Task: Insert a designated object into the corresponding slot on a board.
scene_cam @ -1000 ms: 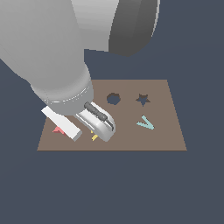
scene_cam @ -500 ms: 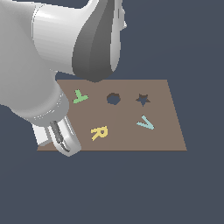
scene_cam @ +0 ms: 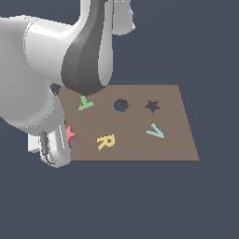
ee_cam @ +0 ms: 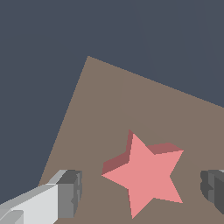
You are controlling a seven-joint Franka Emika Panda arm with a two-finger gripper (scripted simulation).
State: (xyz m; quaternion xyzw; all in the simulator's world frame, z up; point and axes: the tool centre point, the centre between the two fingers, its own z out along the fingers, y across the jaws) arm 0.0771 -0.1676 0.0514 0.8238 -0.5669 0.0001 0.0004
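The red star (ee_cam: 146, 175) lies flat on the brown board (ee_cam: 131, 105) near one of its corners, well apart from the star-shaped slot (scene_cam: 152, 106), which sits beyond the yellow R (scene_cam: 106, 141) and beside the hexagonal hole (scene_cam: 121, 105). The gripper (ee_cam: 142, 194) hangs over the star with its fingers (ee_cam: 70, 192) apart, one on each side, not touching it. To grasp well, I judge it should centre on the star, descend until the pads flank its edges, then close squarely so the piece cannot twist.
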